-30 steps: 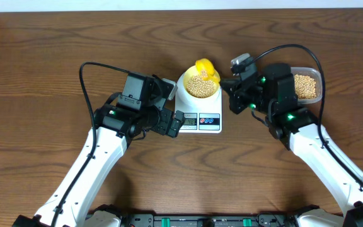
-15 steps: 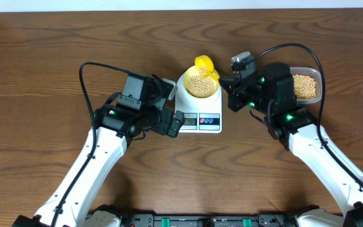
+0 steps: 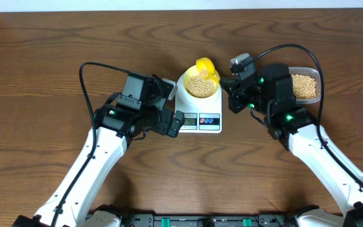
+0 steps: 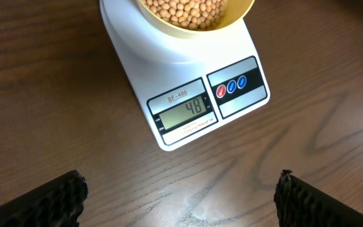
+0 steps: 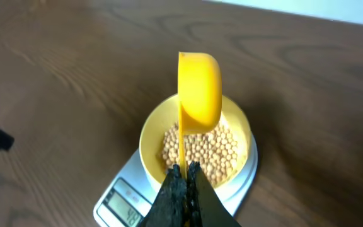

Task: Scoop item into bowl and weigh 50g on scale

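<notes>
Yellow scoop, tipped sideways, hides the bowl's far rim.

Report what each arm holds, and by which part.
Right gripper: yellow scoop, jaws shut on its handle's end. Left gripper: nothing, jaws open.

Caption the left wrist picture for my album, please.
Bowl of beans on the white scale, its display reading 48, framed by the open left gripper.
</notes>
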